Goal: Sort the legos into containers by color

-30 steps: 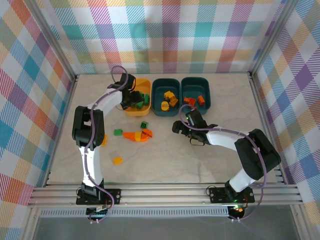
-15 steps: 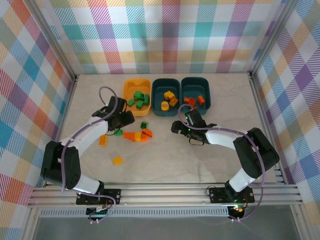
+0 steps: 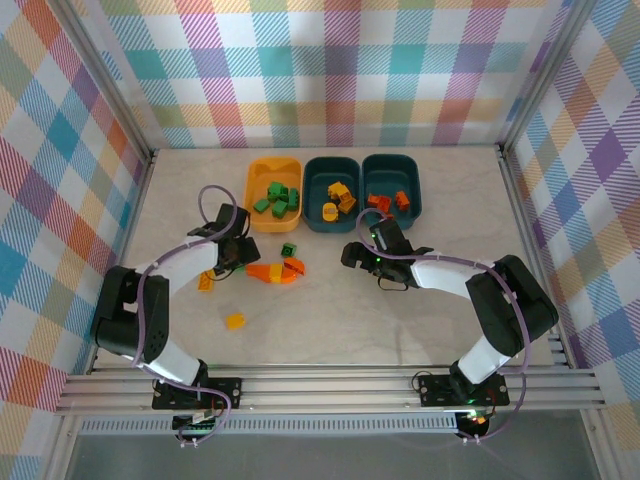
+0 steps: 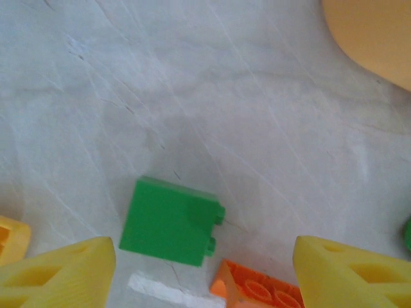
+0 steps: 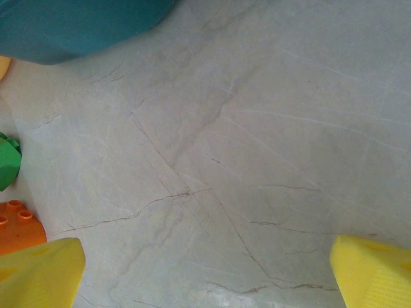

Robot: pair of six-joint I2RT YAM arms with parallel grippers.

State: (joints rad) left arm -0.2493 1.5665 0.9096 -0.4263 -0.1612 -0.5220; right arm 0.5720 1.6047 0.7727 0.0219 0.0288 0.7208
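My left gripper (image 4: 202,274) hangs open just above the table. A green lego (image 4: 170,221) lies flat between its yellow fingertips (image 4: 58,269), nearer the left one and untouched. An orange lego (image 4: 257,292) lies right beside it. In the top view the left gripper (image 3: 232,262) is left of the orange pieces (image 3: 270,271). My right gripper (image 3: 352,255) stands open over bare table, with nothing between its fingers (image 5: 376,273). The yellow-orange container (image 3: 252,212) holds several green legos. The middle teal container (image 3: 332,222) holds yellow ones and the right teal container (image 3: 392,213) orange-red ones.
Loose on the table are another green lego (image 3: 288,249), an orange-red one (image 3: 294,265), a yellow one (image 3: 235,321) and a yellow-orange one (image 3: 206,280). Metal rails (image 3: 320,385) run along the near edge, and checked walls close in the other sides.
My left arm has swung from the yellow-orange container down and left to the table, lowering over the green lego. The right arm has stayed still.
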